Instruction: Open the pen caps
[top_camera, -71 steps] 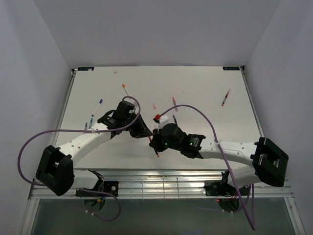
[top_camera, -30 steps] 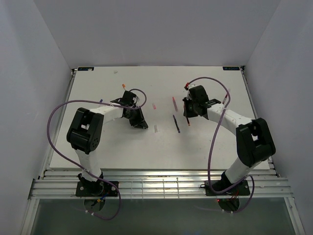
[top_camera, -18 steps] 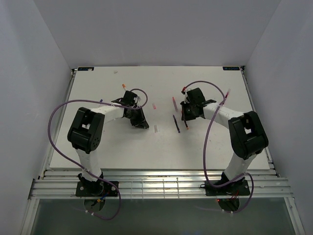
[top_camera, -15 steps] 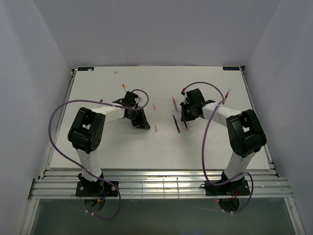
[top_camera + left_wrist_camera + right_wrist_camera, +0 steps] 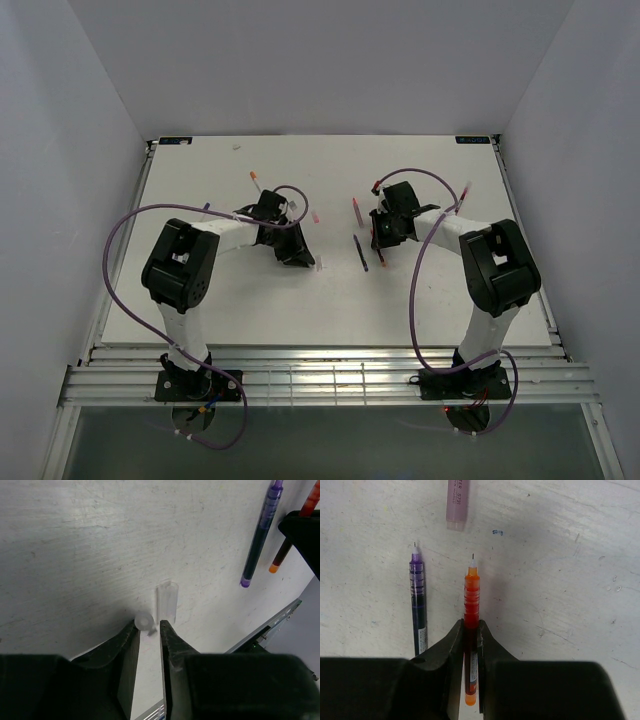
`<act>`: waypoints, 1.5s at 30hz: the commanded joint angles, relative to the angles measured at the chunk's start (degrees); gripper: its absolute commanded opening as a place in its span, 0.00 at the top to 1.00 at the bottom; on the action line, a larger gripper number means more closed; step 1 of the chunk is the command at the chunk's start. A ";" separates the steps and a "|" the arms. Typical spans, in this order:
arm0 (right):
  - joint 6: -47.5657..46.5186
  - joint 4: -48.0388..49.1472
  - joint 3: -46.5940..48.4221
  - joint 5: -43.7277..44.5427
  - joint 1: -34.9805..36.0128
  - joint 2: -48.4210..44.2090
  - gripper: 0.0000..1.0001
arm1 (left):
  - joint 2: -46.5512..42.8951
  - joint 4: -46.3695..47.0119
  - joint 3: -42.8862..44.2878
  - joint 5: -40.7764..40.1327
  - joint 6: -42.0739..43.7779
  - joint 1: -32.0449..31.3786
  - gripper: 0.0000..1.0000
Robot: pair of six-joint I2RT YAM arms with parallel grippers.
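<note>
Both arms folded in over the white table (image 5: 300, 310). Near its middle, left gripper (image 5: 303, 259) low, just beside a pale translucent cap (image 5: 319, 263). Right gripper (image 5: 381, 245) just right of a purple pen (image 5: 359, 252), over an orange-red pen (image 5: 381, 261). Farther back, a pink cap (image 5: 355, 209); toward the far-left corner, an orange-tipped pen (image 5: 255, 181).
</note>
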 commanded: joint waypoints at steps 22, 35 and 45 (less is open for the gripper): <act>-0.47 3.86 -0.45 -6.03 -0.44 1.79 0.92 | -6.89 0.61 -7.89 -6.10 -0.24 -0.89 0.53; 0.32 4.57 -2.65 -6.21 -0.08 -0.93 0.67 | -13.32 0.35 -12.11 -8.75 0.38 -0.89 0.49; 0.32 1.85 -2.38 -2.26 -0.08 -6.81 0.64 | -14.99 1.40 -13.52 -7.87 0.12 -0.89 0.48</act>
